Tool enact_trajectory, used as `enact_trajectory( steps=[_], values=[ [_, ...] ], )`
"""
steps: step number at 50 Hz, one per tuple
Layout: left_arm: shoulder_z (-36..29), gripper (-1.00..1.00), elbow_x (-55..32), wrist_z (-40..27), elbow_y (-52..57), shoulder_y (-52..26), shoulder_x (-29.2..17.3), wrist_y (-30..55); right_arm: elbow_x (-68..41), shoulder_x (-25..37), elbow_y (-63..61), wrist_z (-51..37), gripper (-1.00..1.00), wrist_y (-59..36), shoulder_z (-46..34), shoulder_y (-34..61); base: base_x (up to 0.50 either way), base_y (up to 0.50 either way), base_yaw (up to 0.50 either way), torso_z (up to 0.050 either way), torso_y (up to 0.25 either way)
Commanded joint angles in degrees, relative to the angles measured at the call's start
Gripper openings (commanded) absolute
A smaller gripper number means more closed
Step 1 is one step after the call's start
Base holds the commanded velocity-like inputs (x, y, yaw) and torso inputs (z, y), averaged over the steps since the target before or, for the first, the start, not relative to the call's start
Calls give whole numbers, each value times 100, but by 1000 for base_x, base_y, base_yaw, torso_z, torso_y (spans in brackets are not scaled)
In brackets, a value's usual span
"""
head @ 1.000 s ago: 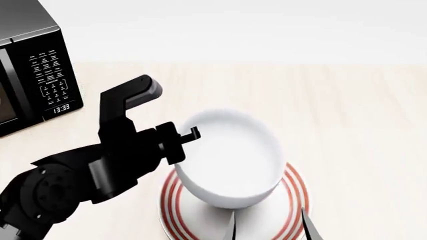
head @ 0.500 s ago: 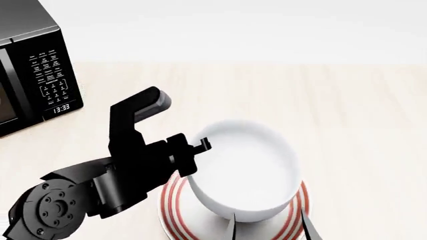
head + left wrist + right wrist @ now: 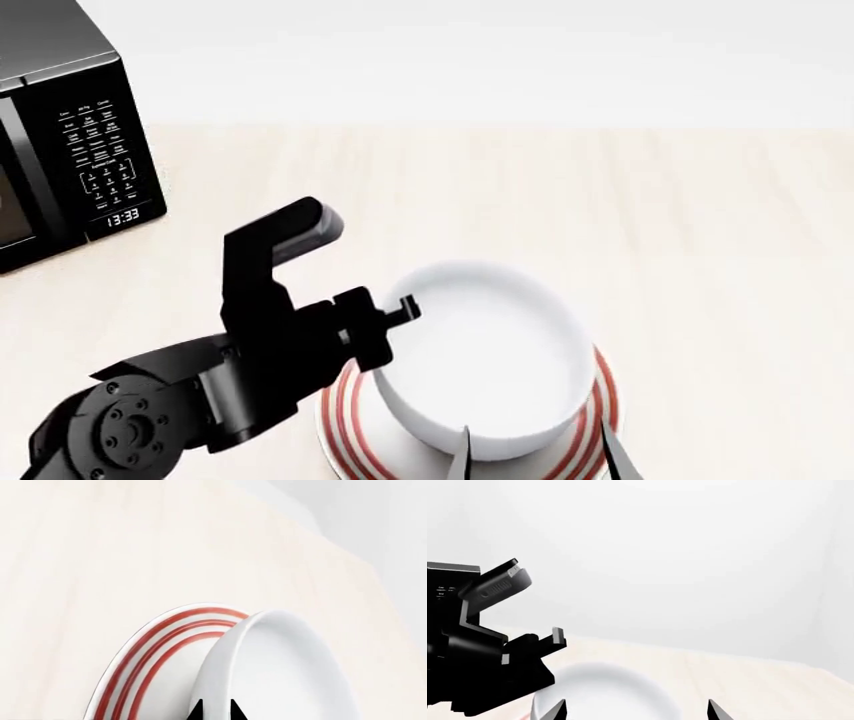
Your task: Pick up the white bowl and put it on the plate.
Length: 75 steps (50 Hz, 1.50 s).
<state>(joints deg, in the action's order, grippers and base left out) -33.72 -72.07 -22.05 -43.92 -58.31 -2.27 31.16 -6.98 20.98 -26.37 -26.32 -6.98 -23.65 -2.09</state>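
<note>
A pale, light-wood table (image 3: pixel 694 220) filled most of the head view, its far edge meeting a plain white wall. A black microwave (image 3: pixel 67 140) with a keypad and a lit clock display stood on it at the far left. Toward the near edge lay the plate (image 3: pixel 350 420), round and white with red-orange rings at its rim, and the white bowl (image 3: pixel 487 350) covered most of its middle.
</note>
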Motion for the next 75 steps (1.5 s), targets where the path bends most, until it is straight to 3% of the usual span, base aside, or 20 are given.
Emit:
enact_trajectory(
  steps=[1, 25, 26, 37, 48, 64, 75],
  values=[
    [-50, -100, -26, 158, -163, -34, 21, -205, -5, 9, 22, -10, 100, 9, -20, 11, 0, 0, 0, 0, 0],
    [-462, -100, 114, 195, -197, 39, -35, -326, -16, 35, 46, -30, 100, 35, -63, 9, 0, 0, 0, 0, 0],
    [-474, 100, 127, 153, -140, 53, -54, -339, -18, 36, 49, -28, 100, 39, -65, 9, 0, 0, 0, 0, 0],
    [-804, 100, 485, -265, 1175, 231, -464, -431, -28, 46, 37, -28, 100, 44, -94, 13, 0, 0, 0, 0, 0],
    [-1271, 100, 1443, -1281, 3427, 517, -1303, -733, -55, 91, -137, -94, 100, -32, -28, 12, 0, 0, 0, 0, 0],
    [-1345, 100, 2287, -2822, 6290, 1319, -2587, -991, -77, 442, -1769, -473, 100, -843, 462, -48, 0, 0, 0, 0, 0],
    [-1323, 100, 2511, -3308, 7600, 1889, -3273, -1122, -35, 599, -2703, -621, 100, -1369, 582, -46, 0, 0, 0, 0, 0]
  ],
)
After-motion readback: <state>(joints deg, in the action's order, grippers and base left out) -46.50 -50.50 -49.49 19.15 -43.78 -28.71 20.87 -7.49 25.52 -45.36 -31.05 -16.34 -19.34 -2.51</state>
